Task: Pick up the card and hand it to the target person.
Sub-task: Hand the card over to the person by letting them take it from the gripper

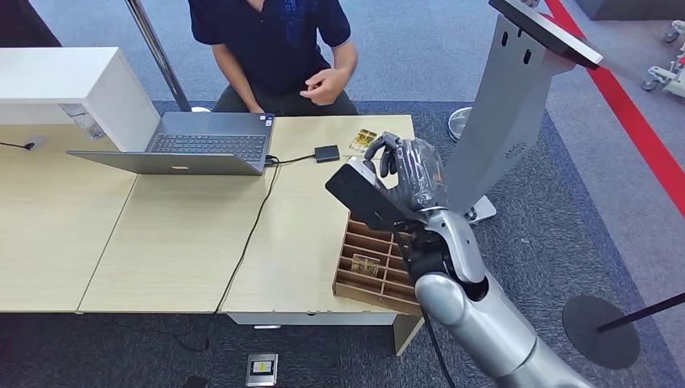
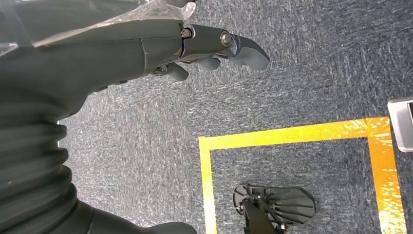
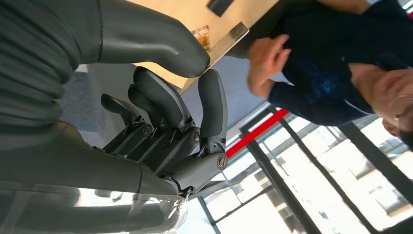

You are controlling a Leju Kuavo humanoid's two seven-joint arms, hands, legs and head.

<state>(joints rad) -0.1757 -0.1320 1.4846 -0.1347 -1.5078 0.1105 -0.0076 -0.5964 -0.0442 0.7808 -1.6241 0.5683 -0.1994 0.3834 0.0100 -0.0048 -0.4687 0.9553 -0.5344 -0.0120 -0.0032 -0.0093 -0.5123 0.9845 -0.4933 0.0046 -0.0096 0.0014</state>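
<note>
Card, gold-coloured, flat and glossy (image 1: 363,139), lying on the pale wooden counter (image 1: 299,226) near its far edge, just beyond the fingertips of the grey right hand (image 1: 408,170). Seen past the thumb in the right wrist view too (image 3: 202,35), at the counter's edge. Too small to read its long axis with confidence; seems to run roughly away from the robot, towards the seated person in the dark shirt. Possibly more than one card there.

Right hand raised over the counter, above the far end of the brown wooden compartment tray (image 1: 355,291). Fingers (image 3: 213,97) curled in with the thumb bent close over them; a thin flat card pinched between thumb and index finger. Another gold card (image 1: 365,263) resting in one tray compartment, below and behind the hand.

Person's hand (image 1: 325,83) lifted above the far side of the counter, past the card.

Left hand (image 2: 195,44) hanging over grey carpet, fingers loosely bent, holding nothing. Right hand clearly the nearer one. Probably calls for a short reach forward to the person, fingers spreading last.
</note>
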